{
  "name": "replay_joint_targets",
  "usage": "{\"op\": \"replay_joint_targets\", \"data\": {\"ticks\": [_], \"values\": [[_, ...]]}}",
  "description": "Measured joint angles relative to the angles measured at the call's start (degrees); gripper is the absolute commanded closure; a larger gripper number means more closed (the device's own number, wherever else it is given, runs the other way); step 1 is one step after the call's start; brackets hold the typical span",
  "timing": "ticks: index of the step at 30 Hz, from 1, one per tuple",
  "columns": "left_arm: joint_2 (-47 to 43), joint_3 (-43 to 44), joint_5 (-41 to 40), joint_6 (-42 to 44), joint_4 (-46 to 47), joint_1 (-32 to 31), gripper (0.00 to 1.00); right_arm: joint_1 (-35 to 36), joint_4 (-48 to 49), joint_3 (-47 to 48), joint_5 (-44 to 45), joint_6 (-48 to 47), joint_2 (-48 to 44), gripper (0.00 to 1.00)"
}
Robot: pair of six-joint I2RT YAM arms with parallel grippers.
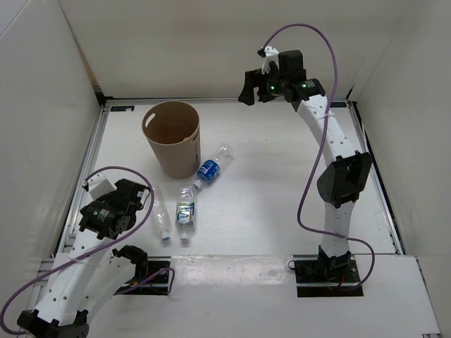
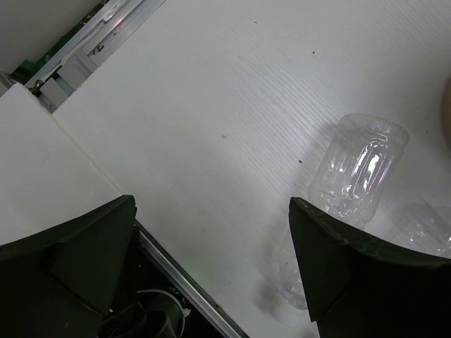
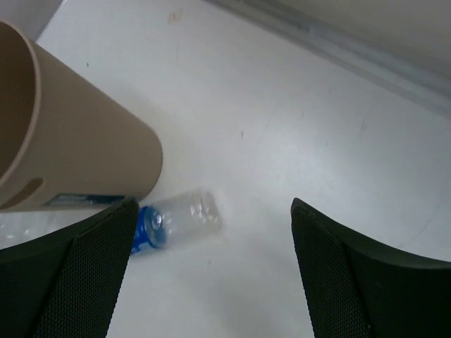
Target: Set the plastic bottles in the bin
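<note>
While one bin (image 1: 176, 158) stands upright, three bottles (image 1: 161, 220) (image 1: 185, 213) (image 1: 211, 169) lie near it.

Tan bin (image 1: 173, 151) upright; three clear bottles (image 1: 185, 211) lying beside it.

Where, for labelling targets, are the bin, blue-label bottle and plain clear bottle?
bin (image 1: 173, 155), top external view, outer wall
blue-label bottle (image 1: 207, 170), top external view, label
plain clear bottle (image 1: 161, 215), top external view, mid-body
</note>
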Motion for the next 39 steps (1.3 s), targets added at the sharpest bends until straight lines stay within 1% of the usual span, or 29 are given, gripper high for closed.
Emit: {"op": "replay_joint_targets", "data": {"ticks": [2, 7, 12, 16, 18, 21, 24, 27, 29, 31, 34, 39], "values": [[0.04, 0.00, 0.00, -0.15, 0.00, 0.00, 0.00, -1.03, -0.42, -2.89, -2.03, 2.69, 0.09, 0.10], [0.11, 0.00, 0.00, -0.31, 0.00, 0.00, 0.00, -2.25, -2.23, -9.03, -5.25, 5.60, 1.03, 0.10], [0.44, 0.00, -0.02, -0.44, 0.00, 0.00, 0.00, -1.31, -2.86, -9.53, -7.26, 6.80, 3.19, 0.10], [0.46, 0.00, -0.02, -0.48, -0.02, 0.00, 0.00, -0.46, -2.78, -9.40, -7.67, 6.03, 3.19, 0.10], [0.48, 0.00, -0.02, -0.48, -0.02, 0.00, 0.00, 0.13, -3.02, -9.33, -9.11, 3.80, 3.45, 0.10], [0.48, 0.00, -0.02, -0.50, -0.02, 0.00, 0.00, 1.36, -6.03, -7.06, -11.78, -4.81, 5.77, 0.10], [0.50, 0.00, -0.02, -0.63, -0.02, 0.00, 0.00, 3.15, -9.03, -6.32, -11.52, -13.20, 8.31, 0.10], [0.63, 0.00, -0.02, -0.70, -0.02, 0.00, 0.00, 4.70, -12.24, -5.86, -11.28, -19.47, 10.67, 0.10], [0.76, 0.00, -0.02, -0.70, -0.02, 0.00, 0.00, 5.51, -15.85, -3.30, -11.26, -22.64, 12.96, 0.10], [0.87, 0.00, -0.02, -0.72, -0.02, 0.00, 0.00, 6.08, -20.55, 2.47, -11.02, -24.90, 16.74, 0.10], [1.07, 0.00, -0.02, -0.85, -0.02, 0.00, 0.00, 6.32, -23.71, 6.51, -11.67, -23.45, 19.71, 0.10], [1.46, 0.00, -0.02, -0.87, -0.02, 0.00, 0.00, 4.50, -25.70, 6.01, -16.02, -13.94, 19.85, 0.10]]}}
